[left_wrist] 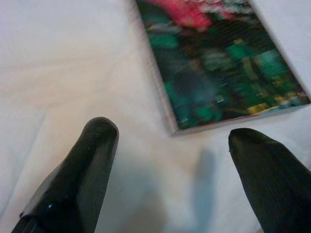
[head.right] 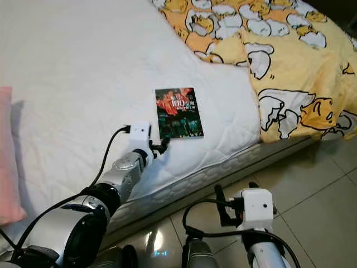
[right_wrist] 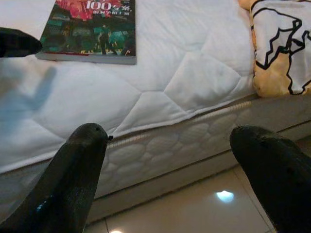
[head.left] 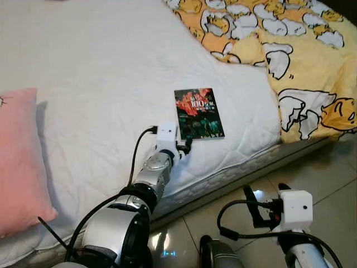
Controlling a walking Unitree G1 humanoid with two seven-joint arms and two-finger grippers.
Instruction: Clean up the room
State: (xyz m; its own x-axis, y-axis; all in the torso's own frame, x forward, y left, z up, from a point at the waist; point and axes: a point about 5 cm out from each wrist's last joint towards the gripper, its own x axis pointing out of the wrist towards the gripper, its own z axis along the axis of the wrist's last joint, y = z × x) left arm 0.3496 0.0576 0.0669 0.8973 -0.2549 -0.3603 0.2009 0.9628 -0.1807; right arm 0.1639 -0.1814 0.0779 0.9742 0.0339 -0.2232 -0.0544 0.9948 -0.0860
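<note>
Bedding takes up most of the head views: a white quilted mattress cover (head.left: 100, 84) spreads across the bed, a yellow duvet printed with white cartoon figures (head.left: 290, 61) is bunched at 1 o'clock, and a pink soft pillow (head.left: 19, 162) lies at 9 o'clock near the mattress edge. Near the centre, close to the bed's front edge, a thin rectangular book with a dark red-and-green cover (head.left: 198, 113) lies flat on the white cover, well apart from the pillow and just short of the duvet. The left gripper (head.left: 184, 146) reaches over the mattress to the book's near corner at about 7 o'clock from it, with nothing between them; its wrist view shows both black fingers (left_wrist: 77, 170) spread wide and empty, the book's corner (left_wrist: 218, 68) lying just beyond the gap and not touched. The right gripper (right_wrist: 170, 160) hangs low at 5 o'clock over the glossy beige floor tiles (head.left: 329, 173), beside the bed; its fingers are likewise parted with nothing held. Its wrist camera shows closer what the head views also show: the quilted side wall of the mattress (right_wrist: 165, 145), the book's bottom edge above, and a tip of the other gripper at the book's corner
</note>
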